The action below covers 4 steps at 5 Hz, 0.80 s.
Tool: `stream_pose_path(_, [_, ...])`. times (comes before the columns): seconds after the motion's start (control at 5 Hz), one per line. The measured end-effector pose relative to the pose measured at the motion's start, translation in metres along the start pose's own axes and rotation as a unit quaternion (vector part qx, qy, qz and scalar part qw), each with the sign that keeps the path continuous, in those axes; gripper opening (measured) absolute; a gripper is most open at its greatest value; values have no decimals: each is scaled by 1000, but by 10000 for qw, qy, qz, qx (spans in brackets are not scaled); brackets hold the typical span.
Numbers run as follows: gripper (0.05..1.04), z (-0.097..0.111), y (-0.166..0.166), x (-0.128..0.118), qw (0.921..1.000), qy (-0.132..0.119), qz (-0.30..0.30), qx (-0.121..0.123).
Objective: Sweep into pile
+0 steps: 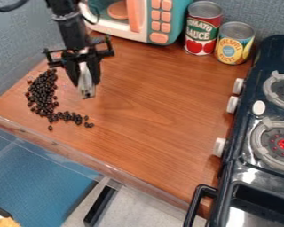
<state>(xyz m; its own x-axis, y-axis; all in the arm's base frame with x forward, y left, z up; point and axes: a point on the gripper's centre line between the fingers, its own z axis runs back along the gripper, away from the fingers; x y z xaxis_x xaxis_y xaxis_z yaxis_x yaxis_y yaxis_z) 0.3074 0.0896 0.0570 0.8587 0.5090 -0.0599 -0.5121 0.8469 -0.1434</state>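
Reddish-brown wood-grain counter [162, 119], dark beans [43, 92] loosely strewn at left, toy microwave [175, 22], two cans [233, 44] behind

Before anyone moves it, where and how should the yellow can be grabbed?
Probably by its round upper wall, from the front: the yellow can stands upright, with the red can close on one side and the stove on the other.

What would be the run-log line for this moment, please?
gripper: holding pale tool beside dark beans | beans: bent band on counter, few strays | compact pile: not yet
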Motion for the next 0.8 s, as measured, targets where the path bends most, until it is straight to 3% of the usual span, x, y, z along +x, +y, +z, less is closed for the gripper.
stream_pose_path(0.2, [378,-15,-14,-24,9964,-340,-718,308])
stream_pose_path(0.4, [378,-34,-11,-40,9854,-609,-1468,608])
stream_pose_path(0.8, [378,-46,-4,-47,9766,-674,-1923,695])
